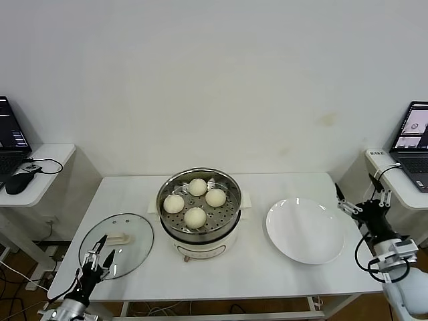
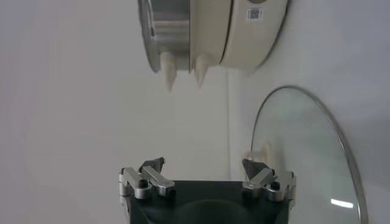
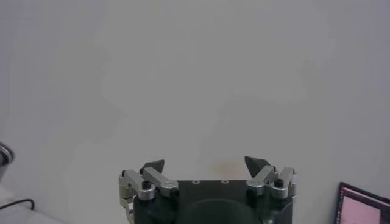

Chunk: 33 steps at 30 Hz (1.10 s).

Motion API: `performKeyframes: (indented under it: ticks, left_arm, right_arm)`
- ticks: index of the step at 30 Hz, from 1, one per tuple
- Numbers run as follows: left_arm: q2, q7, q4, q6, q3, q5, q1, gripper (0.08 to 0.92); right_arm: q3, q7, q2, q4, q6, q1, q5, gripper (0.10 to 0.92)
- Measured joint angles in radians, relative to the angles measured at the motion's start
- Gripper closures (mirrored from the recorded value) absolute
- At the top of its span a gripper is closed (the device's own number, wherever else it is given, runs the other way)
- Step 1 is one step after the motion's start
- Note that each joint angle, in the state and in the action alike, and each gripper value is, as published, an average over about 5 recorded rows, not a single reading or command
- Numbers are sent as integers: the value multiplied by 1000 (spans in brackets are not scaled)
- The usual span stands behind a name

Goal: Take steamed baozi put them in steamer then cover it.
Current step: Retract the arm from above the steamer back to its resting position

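Four cream-white baozi (image 1: 195,217) lie on the perforated tray inside the steel steamer (image 1: 199,233), which stands on its cream base at the table's middle. The glass cover (image 1: 127,253) with a cream handle (image 1: 118,238) lies flat on the table left of the steamer; it also shows in the left wrist view (image 2: 304,158). My left gripper (image 1: 100,251) is open and empty just above the cover's near left part, beside the handle. My right gripper (image 1: 361,202) is open and empty, off the table's right edge, pointing up at the wall.
An empty flat white plate (image 1: 305,231) lies right of the steamer. Side desks with laptops (image 1: 414,137) stand at both sides, and a black mouse (image 1: 19,182) is on the left one. The steamer's base and side handle show in the left wrist view (image 2: 231,36).
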Motion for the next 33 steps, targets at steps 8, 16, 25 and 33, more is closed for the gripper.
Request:
performKeyframes:
  ticks: [8,16,25,33]
  left_arm:
    - [26,17,90,-11,30,-17,-88,177]
    - [41,21,175,-20,52,-14,-161,177]
    - [58,33,252,-25,72,-8,-234,177]
    - [62,48,299,-25,89,-3,-285,177]
  right_arm:
    - [20,-3,8,15,4,-32,-5,203]
    - [29,-3,16,26,6,-50,-11,203]
    - [29,-6,26,26,9,-61,-20,203]
    - [24,-9,30,23,10,-64,-26,203]
